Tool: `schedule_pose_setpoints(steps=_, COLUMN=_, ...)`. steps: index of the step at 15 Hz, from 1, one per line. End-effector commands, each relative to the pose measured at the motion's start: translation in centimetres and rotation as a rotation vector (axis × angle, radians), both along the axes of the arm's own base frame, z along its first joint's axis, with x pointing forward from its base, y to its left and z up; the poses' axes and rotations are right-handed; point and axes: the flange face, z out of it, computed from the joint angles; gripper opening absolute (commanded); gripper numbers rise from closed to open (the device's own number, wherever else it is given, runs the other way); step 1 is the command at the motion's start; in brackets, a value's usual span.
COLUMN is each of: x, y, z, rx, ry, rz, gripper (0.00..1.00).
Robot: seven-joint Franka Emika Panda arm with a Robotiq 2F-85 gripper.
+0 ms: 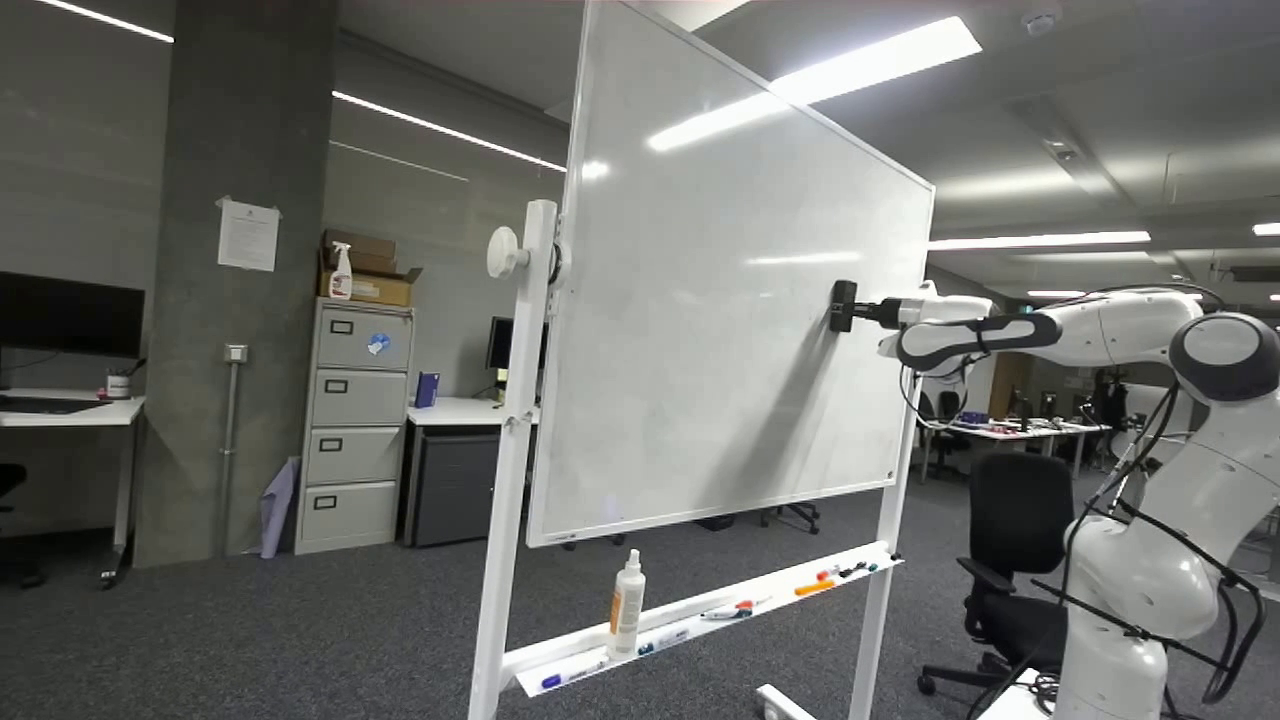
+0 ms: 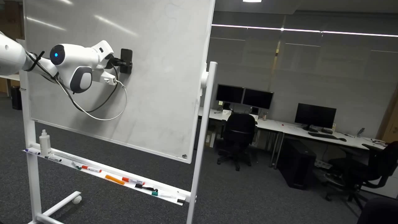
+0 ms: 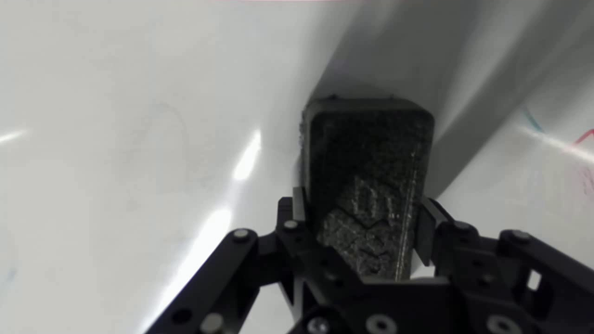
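My gripper (image 3: 364,215) is shut on a black whiteboard eraser (image 3: 370,148), with one finger on each long side. The eraser also shows upright in both exterior views (image 1: 843,306) (image 2: 126,61). It lies flat against the whiteboard (image 1: 700,330) or very near it; I cannot tell whether it touches. The whiteboard fills the background of the wrist view (image 3: 116,102). There, a short blue-green stroke (image 3: 533,120) and red strokes (image 3: 584,137) show right of the eraser. Faint grey smudges show to its left. The eraser's lower end is hidden behind the gripper.
A tray (image 1: 770,583) below the board holds a white bottle (image 1: 627,606) and several markers, including an orange one (image 2: 114,179). The board stands on white posts (image 2: 203,140). Cables (image 2: 102,119) hang in a loop from the wrist. An office chair (image 1: 1020,530) stands by the arm's base.
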Motion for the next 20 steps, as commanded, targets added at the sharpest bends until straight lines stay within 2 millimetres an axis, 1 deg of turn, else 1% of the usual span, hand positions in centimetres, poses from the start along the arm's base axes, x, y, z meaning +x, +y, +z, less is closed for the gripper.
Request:
schedule_pose_setpoints(steps=1, x=0.1, y=3.4, z=-0.2, rx=-0.041, ry=0.005, rz=0.066, gripper=0.31)
schedule_pose_setpoints(steps=5, x=0.2, y=7.7, z=-1.3, rx=-0.088, ry=0.026, rz=0.142, gripper=0.31)
schedule_pose_setpoints(steps=9, x=0.1, y=12.3, z=-2.9, rx=-0.141, ry=0.057, rz=0.227, gripper=0.31)
schedule_pose_setpoints(steps=13, x=0.2, y=16.4, z=-4.5, rx=-0.186, ry=0.083, rz=0.308, gripper=0.31)
schedule_pose_setpoints(steps=16, x=0.2, y=18.4, z=-5.3, rx=-0.208, ry=0.098, rz=0.353, gripper=0.31)
schedule_pose_setpoints(steps=18, x=0.2, y=19.1, z=-5.2, rx=-0.219, ry=0.098, rz=0.369, gripper=0.31)
schedule_pose_setpoints(steps=20, x=0.1, y=19.2, z=-4.5, rx=-0.226, ry=0.092, rz=0.378, gripper=0.31)
